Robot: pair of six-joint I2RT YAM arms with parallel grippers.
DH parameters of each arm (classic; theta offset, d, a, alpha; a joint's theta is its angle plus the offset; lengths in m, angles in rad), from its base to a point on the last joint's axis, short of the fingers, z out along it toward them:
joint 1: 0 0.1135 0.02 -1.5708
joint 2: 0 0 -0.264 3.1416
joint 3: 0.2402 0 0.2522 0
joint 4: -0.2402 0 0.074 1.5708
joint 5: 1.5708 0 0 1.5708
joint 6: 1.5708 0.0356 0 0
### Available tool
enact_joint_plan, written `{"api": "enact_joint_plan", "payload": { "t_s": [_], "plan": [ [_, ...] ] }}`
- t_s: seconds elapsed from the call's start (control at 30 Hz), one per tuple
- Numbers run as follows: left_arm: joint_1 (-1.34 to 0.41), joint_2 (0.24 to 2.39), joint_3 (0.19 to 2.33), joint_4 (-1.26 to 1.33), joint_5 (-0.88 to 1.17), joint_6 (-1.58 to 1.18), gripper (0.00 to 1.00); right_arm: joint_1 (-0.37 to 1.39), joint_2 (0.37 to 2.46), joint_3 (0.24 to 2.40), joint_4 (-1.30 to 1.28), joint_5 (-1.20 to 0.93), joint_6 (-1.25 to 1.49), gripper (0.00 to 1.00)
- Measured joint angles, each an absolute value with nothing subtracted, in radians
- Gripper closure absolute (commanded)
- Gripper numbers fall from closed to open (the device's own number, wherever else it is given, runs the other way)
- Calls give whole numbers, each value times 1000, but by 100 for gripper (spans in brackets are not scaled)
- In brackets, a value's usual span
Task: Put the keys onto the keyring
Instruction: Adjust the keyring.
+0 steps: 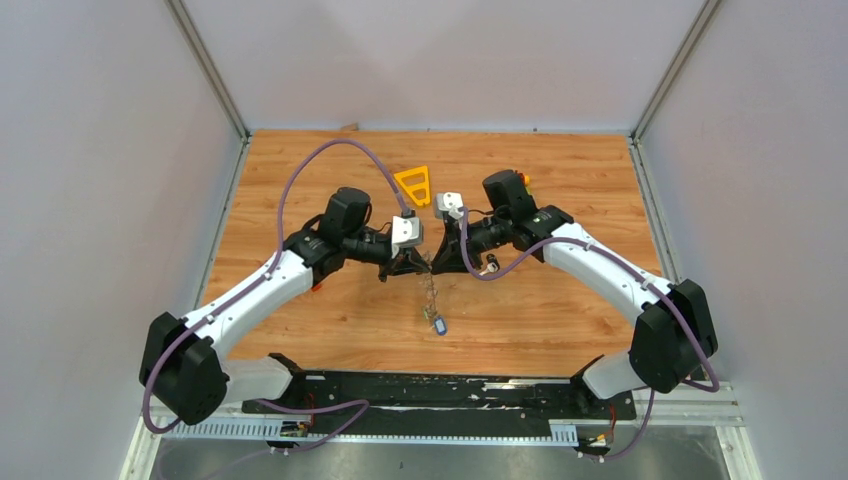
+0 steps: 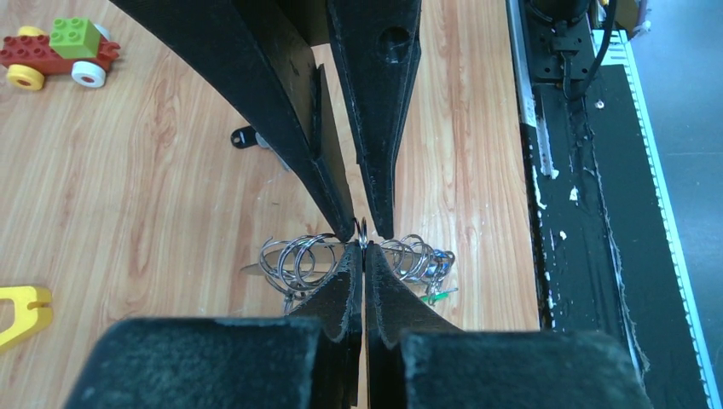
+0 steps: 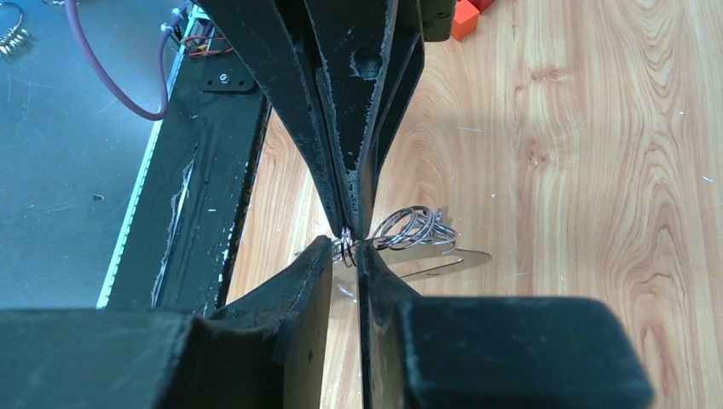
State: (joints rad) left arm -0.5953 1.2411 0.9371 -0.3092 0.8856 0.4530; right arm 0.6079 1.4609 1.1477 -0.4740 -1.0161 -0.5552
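Both grippers meet tip to tip above the middle of the table. My left gripper [image 1: 418,262] [image 2: 364,247] is shut on one thin silver ring of a bunch of linked rings [image 2: 294,260]. My right gripper [image 1: 436,262] [image 3: 345,249] stands a little open, and small rings [image 3: 344,247] sit in the narrow gap between its tips. More rings [image 3: 409,226] spread beside it. A flat silver-grey elongated piece, probably the keyring [image 3: 443,260], shows behind them. Keys with a blue tag [image 1: 440,326] [image 2: 439,271] and a green tag [image 2: 436,296] hang from the rings. A black-tagged key [image 2: 245,136] lies on the wood.
A yellow plastic triangle [image 1: 413,184] [image 2: 21,311] lies behind the grippers. A red, green and yellow toy block car [image 2: 55,53] sits off to one side. An orange block [image 3: 465,17] is by the left arm. The black base rail [image 1: 440,392] runs along the near edge.
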Motion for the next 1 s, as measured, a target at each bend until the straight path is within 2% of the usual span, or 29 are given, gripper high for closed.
{"api": "enact_joint_plan", "payload": {
  "t_s": [0.17, 0.33, 0.5, 0.63, 1.0],
  "plan": [
    [-595, 1236, 920, -273, 885, 420, 100, 608, 1461, 1147, -470, -1002, -551, 100],
    [-592, 1236, 903, -242, 871, 393, 98, 609, 1459, 1128, -439, -987, -528, 100],
    [-587, 1235, 901, -226, 868, 385, 75, 604, 1444, 1116, -411, -970, -508, 100],
    [-549, 1225, 894, -180, 919, 376, 66, 585, 1428, 1111, -380, -976, -480, 100],
    [-463, 1188, 693, 195, 1061, 264, 63, 561, 1408, 1100, -280, -1017, -370, 100]
  ]
}}
